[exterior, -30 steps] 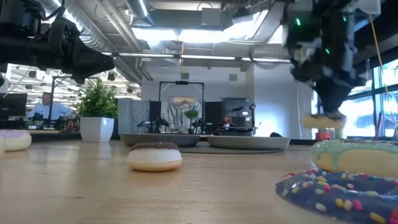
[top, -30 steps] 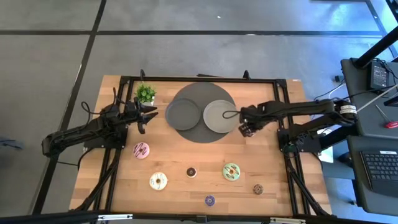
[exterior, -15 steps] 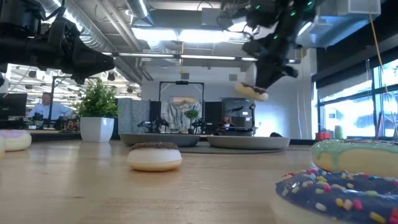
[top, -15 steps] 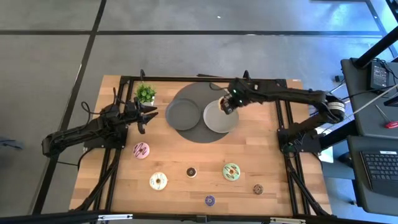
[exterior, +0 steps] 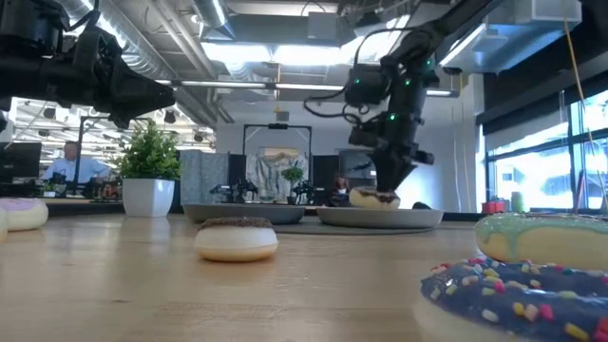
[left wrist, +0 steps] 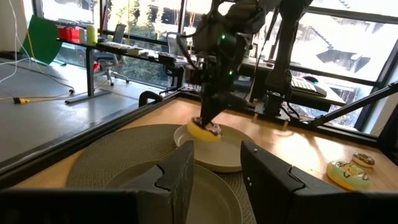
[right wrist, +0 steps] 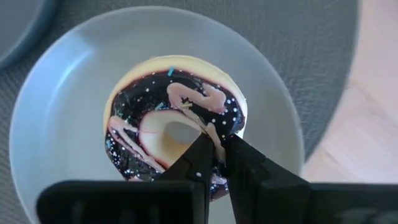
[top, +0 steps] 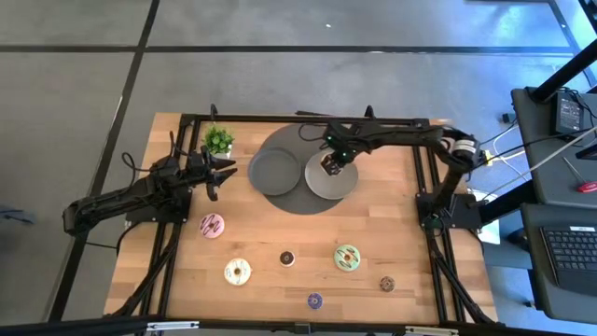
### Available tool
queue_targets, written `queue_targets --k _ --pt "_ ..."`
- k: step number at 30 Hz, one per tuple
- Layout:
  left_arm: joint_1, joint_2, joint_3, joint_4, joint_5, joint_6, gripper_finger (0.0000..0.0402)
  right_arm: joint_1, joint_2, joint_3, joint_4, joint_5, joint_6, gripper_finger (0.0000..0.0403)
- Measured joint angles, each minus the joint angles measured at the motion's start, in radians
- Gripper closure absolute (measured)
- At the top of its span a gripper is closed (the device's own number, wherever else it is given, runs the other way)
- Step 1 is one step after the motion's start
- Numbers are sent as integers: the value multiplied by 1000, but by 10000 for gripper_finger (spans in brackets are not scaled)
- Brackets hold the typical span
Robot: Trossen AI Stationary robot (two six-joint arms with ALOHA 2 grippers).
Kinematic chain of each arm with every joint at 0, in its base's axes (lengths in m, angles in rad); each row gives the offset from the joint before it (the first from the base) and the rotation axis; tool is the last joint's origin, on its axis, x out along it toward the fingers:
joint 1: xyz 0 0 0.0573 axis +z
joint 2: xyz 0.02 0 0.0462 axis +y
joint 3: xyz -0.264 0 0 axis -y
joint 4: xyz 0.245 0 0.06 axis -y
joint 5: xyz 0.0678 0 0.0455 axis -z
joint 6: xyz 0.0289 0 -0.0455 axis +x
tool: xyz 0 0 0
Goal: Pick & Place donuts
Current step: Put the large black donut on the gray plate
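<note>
My right gripper [top: 328,166] is shut on the chocolate-frosted donut [right wrist: 174,127] over the right grey plate [top: 343,182]. It also shows in the low view [exterior: 380,185]. My left gripper [top: 224,168] hangs open and empty near the potted plant [top: 218,140], its fingers apart in the left wrist view [left wrist: 217,168]. The pink donut [top: 212,225], cream-white donut [top: 237,272], green donut [top: 347,257], mini dark brown donut [top: 287,258], mini tan donut [top: 386,284] and mini purple donut [top: 314,301] lie flat on the wooden table. My right gripper pinches one side of the donut's ring [right wrist: 214,134] between its two fingers, one finger at the hole's edge and the other toward the outer rim. The fingers come from above, pointing down. The donut sits frosting up at the plate's surface [exterior: 373,198]; whether it rests there I cannot tell.
A second grey plate [top: 271,172] lies left of the first, both on a dark round mat [top: 298,203]. The table's black frame rails [top: 298,119] run along its edges. A person [exterior: 71,161] sits in the room far behind the table.
My right gripper has carried the chocolate donut from the table's right side toward the far left, high over the right plate, then down to the plate's surface. It has stayed shut on the donut. The left arm has kept still.
</note>
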Motion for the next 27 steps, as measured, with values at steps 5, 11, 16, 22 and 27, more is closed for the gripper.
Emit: queue_targets --k 5,11,16,22,27 --pt "0 0 0 0 0 0 274 0 25 0 22 2 -19 364" --pt "0 0 0 0 0 0 274 0 27 0 36 9 -17 362" --pt "0 0 0 0 0 0 274 0 27 0 39 10 -18 335" --pt "0 0 0 0 0 0 274 -1 27 0 39 11 -15 280" --pt "0 0 0 0 0 0 274 -6 23 0 38 14 -9 255"
